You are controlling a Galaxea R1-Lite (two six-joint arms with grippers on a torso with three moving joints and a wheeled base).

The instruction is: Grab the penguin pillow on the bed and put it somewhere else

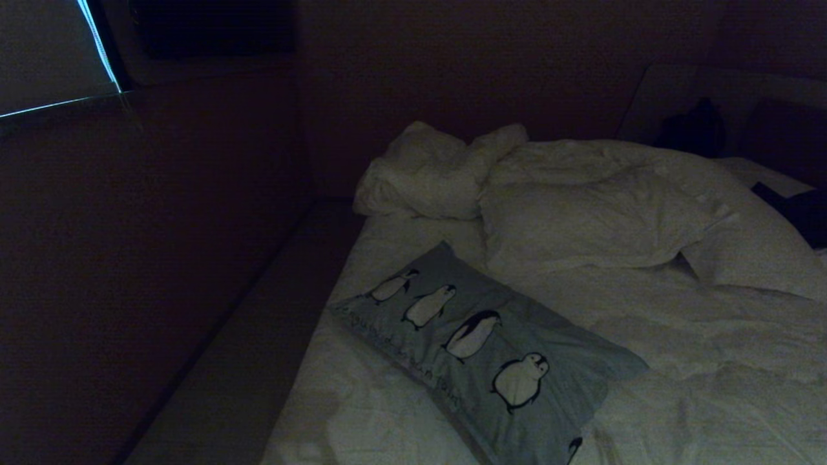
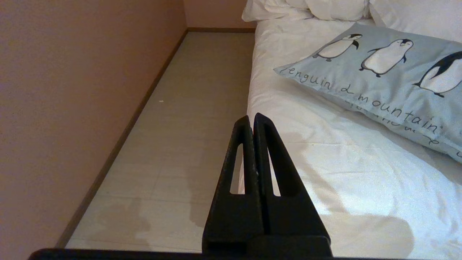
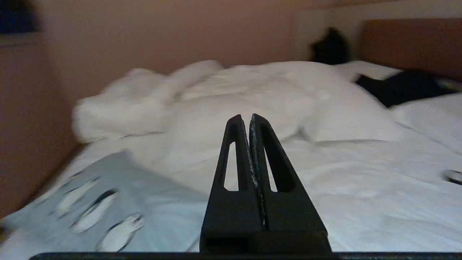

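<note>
The penguin pillow point(image 1: 484, 355) lies flat on the bed point(image 1: 678, 387) near its left edge, light blue-grey with a row of penguins and dark script. It also shows in the left wrist view point(image 2: 382, 72) and, blurred, in the right wrist view point(image 3: 108, 206). Neither arm appears in the head view. My left gripper point(image 2: 251, 117) is shut and empty, hanging over the bed's edge by the floor, short of the pillow. My right gripper point(image 3: 247, 117) is shut and empty above the sheet, with the pillow off to one side of it.
A rumpled white duvet point(image 1: 601, 206) and white pillows point(image 1: 426, 168) are heaped further up the bed. Dark items point(image 1: 798, 210) lie at the far right near the headboard point(image 3: 411, 43). A strip of floor point(image 2: 187, 144) runs between the bed and the wall point(image 2: 72, 90).
</note>
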